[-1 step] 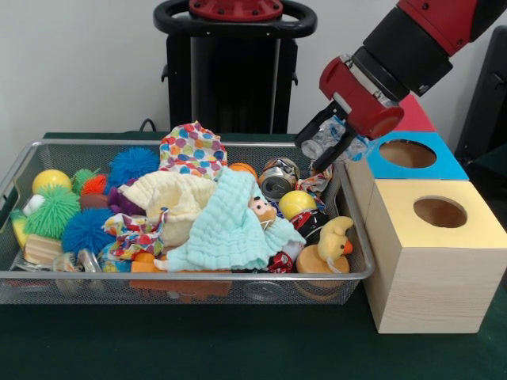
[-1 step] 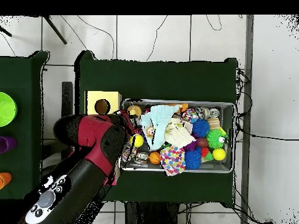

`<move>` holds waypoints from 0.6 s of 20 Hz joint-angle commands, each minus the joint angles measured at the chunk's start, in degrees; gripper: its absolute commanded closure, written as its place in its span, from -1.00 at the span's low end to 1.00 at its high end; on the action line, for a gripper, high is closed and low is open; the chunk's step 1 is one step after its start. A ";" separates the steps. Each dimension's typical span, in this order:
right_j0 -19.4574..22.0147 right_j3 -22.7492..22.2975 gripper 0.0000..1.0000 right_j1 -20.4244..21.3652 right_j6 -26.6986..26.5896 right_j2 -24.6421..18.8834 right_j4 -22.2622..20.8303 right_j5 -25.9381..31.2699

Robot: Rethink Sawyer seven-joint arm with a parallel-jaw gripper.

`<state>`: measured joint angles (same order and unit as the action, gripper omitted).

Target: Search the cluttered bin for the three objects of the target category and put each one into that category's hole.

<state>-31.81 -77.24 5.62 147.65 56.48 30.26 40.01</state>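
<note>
My gripper [image 1: 314, 154] hangs over the right end of the wire bin [image 1: 47, 277], shut on a crushed clear plastic bottle [image 1: 330, 139] held above the bin's rim. Just to its right is the blue-topped box with a round hole [image 1: 407, 153]. In front of that stands a yellow-topped wooden box with its own hole [image 1: 440, 212], and behind it a red-topped box [image 1: 416, 115]. Two crushed cans [image 1: 276, 182] lie in the bin below the gripper. In the overhead view my arm [image 2: 93, 137] covers the gripper and most of the boxes; only the yellow box [image 2: 103, 105] shows.
The bin [image 2: 229, 105] is piled with a mint cloth [image 1: 230, 226], a polka-dot cloth [image 1: 192, 149], a cream cloth [image 1: 170, 194], spiky balls [image 1: 51, 212], yellow balls [image 1: 297, 202] and a duck toy [image 1: 333, 241]. Green, purple and orange things [image 2: 4, 108] lie on a side table.
</note>
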 commanded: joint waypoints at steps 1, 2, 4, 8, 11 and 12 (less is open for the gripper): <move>-1.19 0.80 1.00 -1.96 17.94 -2.68 1.67 6.93; -1.38 0.63 1.00 -1.85 18.05 -2.73 1.70 7.03; -1.68 0.22 1.00 -1.62 18.04 -2.83 1.64 7.15; -2.12 -0.51 1.00 -1.23 17.94 -3.07 1.45 7.23; -2.60 -0.62 1.00 -1.62 18.48 -2.95 1.37 7.08; -2.88 -0.72 1.00 -1.64 18.65 -2.85 1.30 7.13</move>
<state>-34.54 -77.24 5.59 149.20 56.48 30.26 40.02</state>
